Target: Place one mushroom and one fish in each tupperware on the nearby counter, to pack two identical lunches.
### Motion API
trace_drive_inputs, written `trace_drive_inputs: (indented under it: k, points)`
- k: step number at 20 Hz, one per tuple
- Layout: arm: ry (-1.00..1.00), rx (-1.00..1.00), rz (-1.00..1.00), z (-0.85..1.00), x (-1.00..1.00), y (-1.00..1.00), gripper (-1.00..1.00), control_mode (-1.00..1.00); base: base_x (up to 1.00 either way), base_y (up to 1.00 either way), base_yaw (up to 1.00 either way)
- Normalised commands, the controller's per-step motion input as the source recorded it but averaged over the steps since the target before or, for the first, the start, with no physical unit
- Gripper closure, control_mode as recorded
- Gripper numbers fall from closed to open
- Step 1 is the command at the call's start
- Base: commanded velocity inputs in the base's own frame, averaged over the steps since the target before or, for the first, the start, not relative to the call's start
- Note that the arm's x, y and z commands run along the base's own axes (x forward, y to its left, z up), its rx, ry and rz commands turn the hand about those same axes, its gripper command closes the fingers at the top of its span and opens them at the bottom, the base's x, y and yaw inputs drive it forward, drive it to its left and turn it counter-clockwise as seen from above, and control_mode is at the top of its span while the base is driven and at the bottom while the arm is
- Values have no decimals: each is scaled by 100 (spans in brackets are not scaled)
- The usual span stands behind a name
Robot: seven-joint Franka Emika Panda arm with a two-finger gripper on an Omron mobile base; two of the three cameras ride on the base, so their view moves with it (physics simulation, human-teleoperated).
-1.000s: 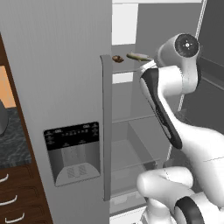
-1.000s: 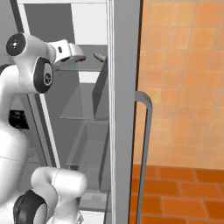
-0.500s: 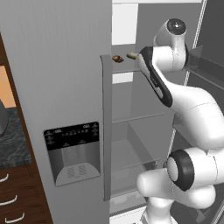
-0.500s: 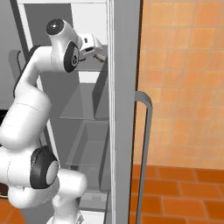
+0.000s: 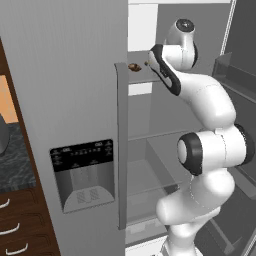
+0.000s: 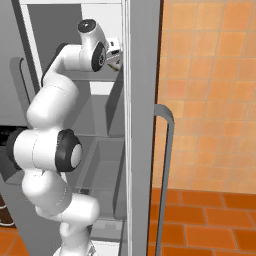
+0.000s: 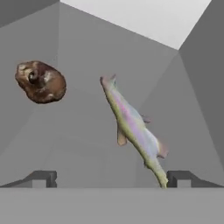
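Note:
A dark reddish-brown mushroom [image 7: 40,82] lies on the grey fridge shelf [image 7: 83,148], upper left in the hand view. To its right a pale, elongated fish [image 7: 133,127] stretches diagonally, its tail reaching down to the right fingertip [image 7: 179,178]. My gripper [image 7: 111,179] is open and holds nothing. From the left base view the mushroom [image 5: 134,67] sits behind the shelf's front edge, just left of the gripper [image 5: 148,63]. In the right base view the gripper [image 6: 117,63] is reaching into the upper fridge shelf. The tupperware are out of view. A strip of the dark counter [image 5: 12,167] shows at far left.
The closed grey fridge door with its dispenser panel [image 5: 84,174] and long handle [image 5: 121,150] stands left of the arm. The open door [image 6: 142,125] with a handle [image 6: 165,170] stands right of it, before an orange tiled wall [image 6: 210,90]. Brown drawers [image 5: 15,225] sit under the counter.
The arm has stretched up and deeper into the fridge, bringing the open gripper to the shelf with the mushroom and fish. The hand now covers the fish in the left base view.

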Motion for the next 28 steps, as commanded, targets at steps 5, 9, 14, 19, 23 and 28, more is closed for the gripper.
trace_drive_inputs:
  k: [5,9,14,19,23,28]
  points:
    - [7,0,1,-6,87,0,-100,-100,0,0,0]
    - [3,0,0,-11,46,-6,-100,-100,0,0,0]
    - [0,1,0,-11,15,-22,-100,-100,0,0,0]
    - [3,0,0,-42,-38,0,-100,-100,0,0,0]
    - [0,0,0,-73,-2,0,-100,-100,0,0,0]
    - [1,0,0,-71,0,2,-100,-100,0,0,0]
